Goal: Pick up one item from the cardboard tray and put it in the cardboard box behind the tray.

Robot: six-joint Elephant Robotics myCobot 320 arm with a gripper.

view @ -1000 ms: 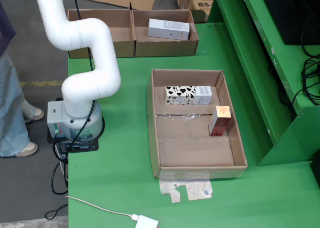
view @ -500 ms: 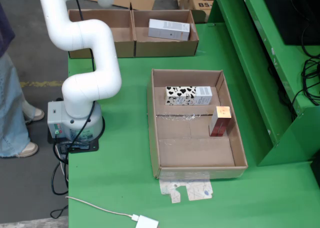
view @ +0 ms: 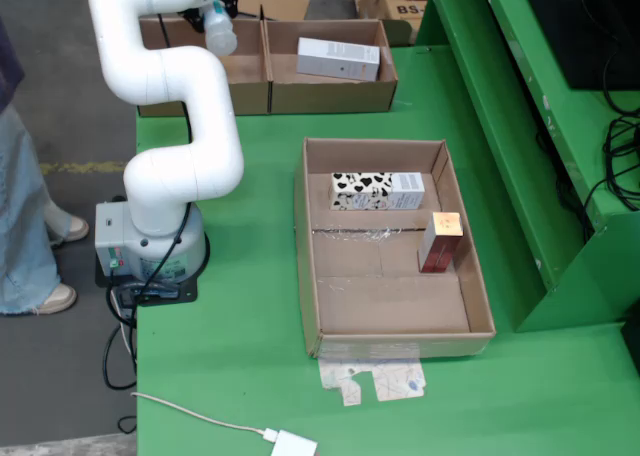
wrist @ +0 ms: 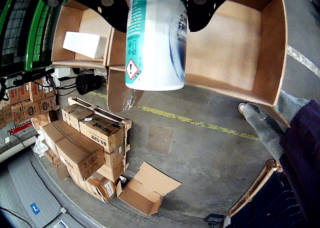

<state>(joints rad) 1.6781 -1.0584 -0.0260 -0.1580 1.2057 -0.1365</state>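
clamped between the black jaws of the gripper point(wrist: 156, 0) was a white and teal bottle point(wrist: 156, 38), held by its upper body so that the long axis ran straight out from the wrist; in the wrist view its hazard diamond faced the lens and its clear end pointed away toward the floor beyond the table. from the fixed view the bottle point(view: 219, 31) hung at the arm's point(view: 165, 96) far reach, above the left compartment of the cardboard box point(view: 250, 96) behind the tray, close to the dividing wall. that seemed the reason for the stretched, folded-back pose: the item had to be over the box before letting go. the right compartment already held a white carton point(view: 338, 59), so the left one looked like the chosen spot. the cardboard tray point(view: 310, 266) sat nearer on the green table point(view: 230, 376), well apart from the gripper, with a cow-patterned carton point(view: 377, 190) lying flat and a red box point(view: 440, 242) standing upright. a person point(wrist: 295, 133) stood to the left of the table, on the floor.
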